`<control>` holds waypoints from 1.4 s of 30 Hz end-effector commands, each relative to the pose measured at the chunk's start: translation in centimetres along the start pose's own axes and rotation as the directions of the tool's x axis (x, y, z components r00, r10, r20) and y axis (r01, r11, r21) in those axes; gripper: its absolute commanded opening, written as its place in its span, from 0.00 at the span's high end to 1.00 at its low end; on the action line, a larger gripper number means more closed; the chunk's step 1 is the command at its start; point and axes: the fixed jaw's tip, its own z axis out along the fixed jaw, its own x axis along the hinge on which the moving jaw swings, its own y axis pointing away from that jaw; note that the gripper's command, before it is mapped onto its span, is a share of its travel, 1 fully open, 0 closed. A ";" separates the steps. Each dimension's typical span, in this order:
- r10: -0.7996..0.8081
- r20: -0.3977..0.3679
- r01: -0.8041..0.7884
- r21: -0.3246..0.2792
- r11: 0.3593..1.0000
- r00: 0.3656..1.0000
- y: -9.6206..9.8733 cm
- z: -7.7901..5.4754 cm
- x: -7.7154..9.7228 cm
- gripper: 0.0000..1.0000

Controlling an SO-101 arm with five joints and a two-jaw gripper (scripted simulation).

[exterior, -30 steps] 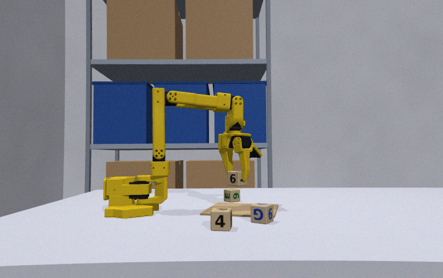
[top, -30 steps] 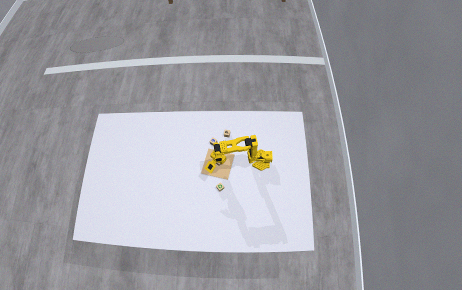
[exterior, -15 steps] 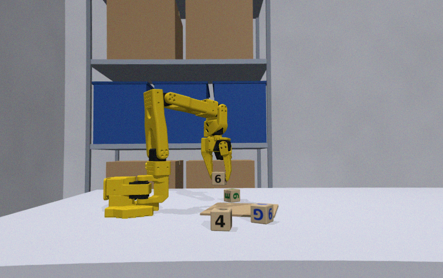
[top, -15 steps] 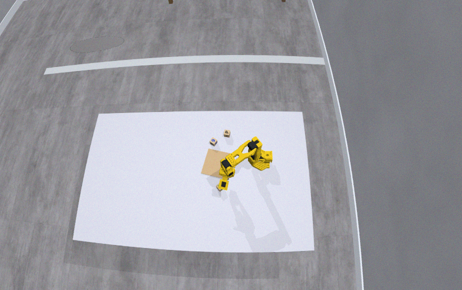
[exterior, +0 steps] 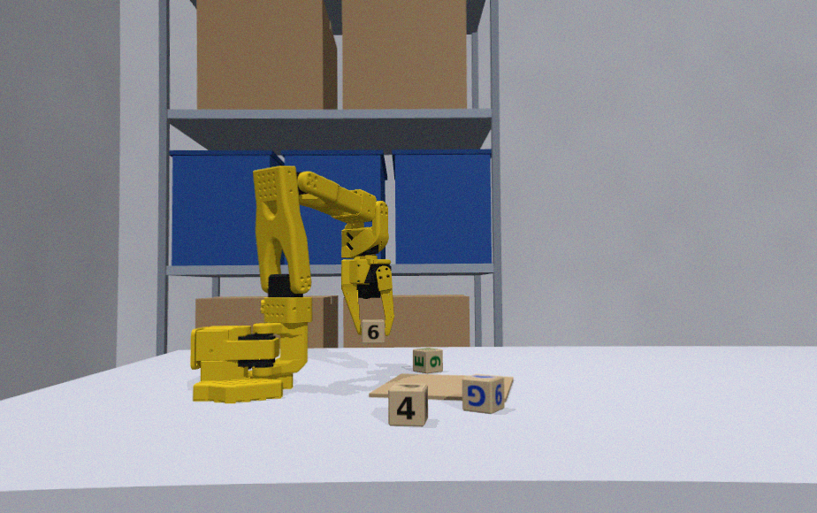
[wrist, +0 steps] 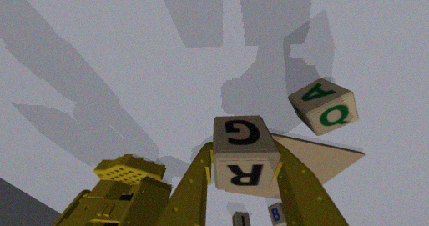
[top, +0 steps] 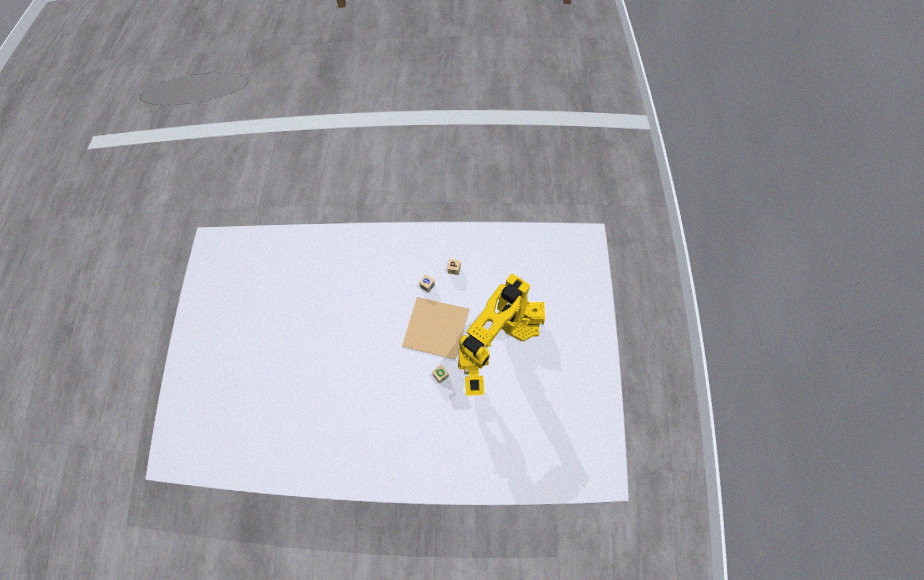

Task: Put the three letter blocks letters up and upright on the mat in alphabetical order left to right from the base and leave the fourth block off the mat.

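My gripper (top: 474, 385) (exterior: 372, 325) (wrist: 244, 161) is shut on a wooden block with black marks (exterior: 372, 332) (wrist: 245, 136): a 6, a G and an R show on its sides. It hangs above the white table, just off the near corner of the tan mat (top: 435, 327) (exterior: 437, 384) (wrist: 325, 159). A green-lettered block (top: 440, 373) (exterior: 427, 360) (wrist: 325, 106) lies on the table close beside the gripper, off the mat. A blue-lettered block (top: 427, 283) (exterior: 483, 394) and a block with P on top (top: 454, 266) (exterior: 407, 404) lie off the mat on its far side.
The arm's yellow base (top: 527, 320) (exterior: 240, 363) stands on the white table (top: 271, 396) next to the mat. A shelf with brown boxes and blue bins (exterior: 329, 210) stands behind the table.
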 end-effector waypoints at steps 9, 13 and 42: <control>-0.010 0.101 0.002 0.082 0.997 0.995 -0.7 -1.7 -1.2 1.00; -0.010 0.101 0.002 0.082 0.997 0.995 -0.7 -1.7 -1.2 1.00; 0.002 0.110 -0.012 0.087 0.996 0.994 -0.7 -1.4 -1.3 1.00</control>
